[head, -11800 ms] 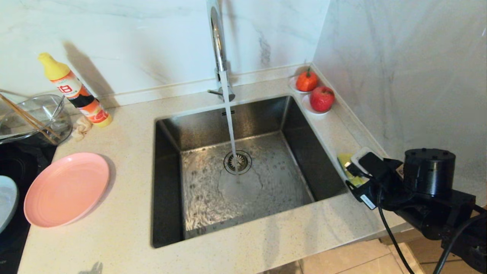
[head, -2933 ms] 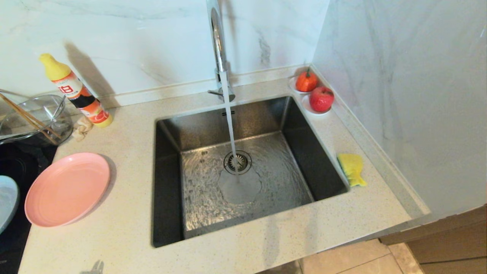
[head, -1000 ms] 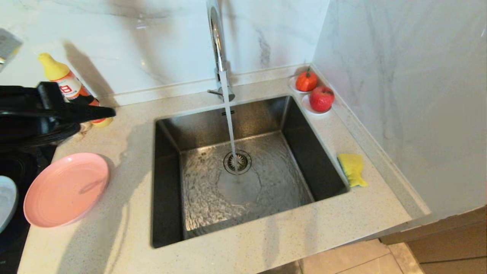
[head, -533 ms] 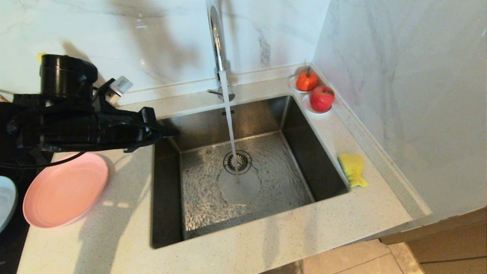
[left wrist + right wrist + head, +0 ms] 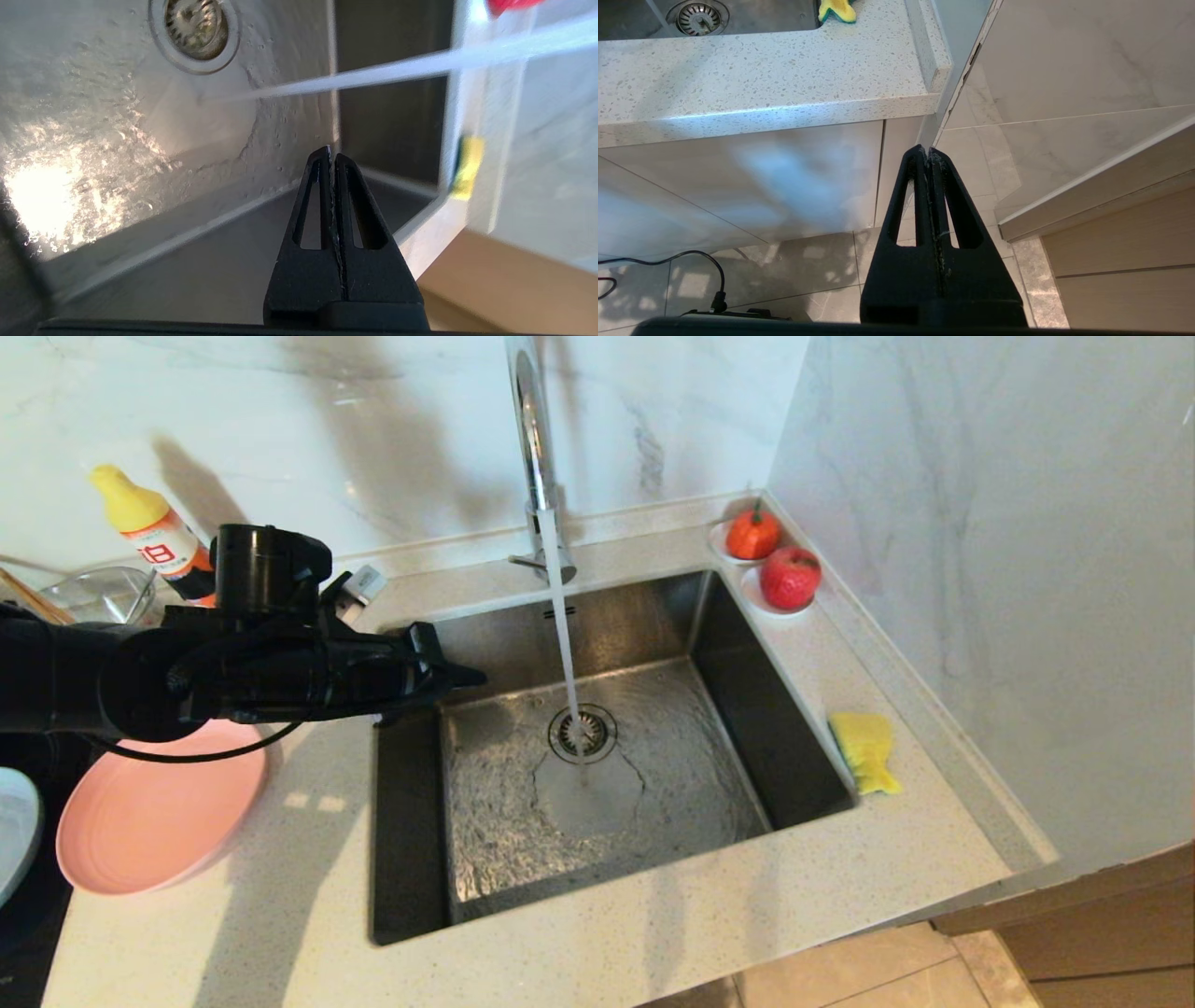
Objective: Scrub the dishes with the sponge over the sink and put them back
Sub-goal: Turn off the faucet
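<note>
The left gripper (image 5: 471, 678), jaws pressed together and empty, slants down over the sink's (image 5: 411, 821) nine-o'clock rim, with open basin ahead toward three o'clock.

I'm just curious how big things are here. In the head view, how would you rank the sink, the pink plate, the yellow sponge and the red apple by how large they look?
1. Sink, by far the largest.
2. Pink plate, partly hidden by the left arm.
3 and 4. Yellow sponge and red apple look alike in size; the apple sits farther back, so I won't rank them.
</note>
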Controlling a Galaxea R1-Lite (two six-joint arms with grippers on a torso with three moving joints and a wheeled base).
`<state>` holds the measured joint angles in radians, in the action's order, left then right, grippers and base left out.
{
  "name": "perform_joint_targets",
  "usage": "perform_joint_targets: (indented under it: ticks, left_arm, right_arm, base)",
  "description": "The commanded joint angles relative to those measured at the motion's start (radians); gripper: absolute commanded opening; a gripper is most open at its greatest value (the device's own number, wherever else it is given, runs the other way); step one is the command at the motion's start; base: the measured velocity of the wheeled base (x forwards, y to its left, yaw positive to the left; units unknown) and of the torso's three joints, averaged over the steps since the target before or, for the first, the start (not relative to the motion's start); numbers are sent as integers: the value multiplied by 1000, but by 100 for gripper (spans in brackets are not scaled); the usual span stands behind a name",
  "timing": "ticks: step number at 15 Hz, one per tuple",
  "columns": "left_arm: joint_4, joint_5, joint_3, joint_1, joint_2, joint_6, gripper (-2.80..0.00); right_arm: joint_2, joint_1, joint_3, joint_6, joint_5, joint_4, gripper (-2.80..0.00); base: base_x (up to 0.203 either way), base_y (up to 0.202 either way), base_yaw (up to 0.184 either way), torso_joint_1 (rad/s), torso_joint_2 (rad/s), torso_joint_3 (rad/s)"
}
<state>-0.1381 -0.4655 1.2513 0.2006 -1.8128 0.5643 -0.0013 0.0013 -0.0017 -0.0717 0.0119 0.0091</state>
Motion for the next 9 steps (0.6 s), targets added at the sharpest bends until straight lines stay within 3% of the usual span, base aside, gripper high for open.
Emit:
perform_joint_targets:
  ticks: [1, 5, 9]
  left_arm:
    - [-37, -4, 0, 6, -13, 30, -280]
    - [-132, -2, 3, 33, -20, 82, -280]
    - [-144, -1, 27, 40, -57, 91, -280]
  right_arm:
    - [1, 0, 0, -1, 0, 0, -280]
    - [0, 0, 0, -2, 0, 0, -280]
    - [0, 0, 0, -1, 0, 0, -280]
  base:
    - [0, 0, 0, 0, 0, 0]
    - [0, 0, 0, 0, 0, 0]
    - [0, 0, 0, 0, 0, 0]
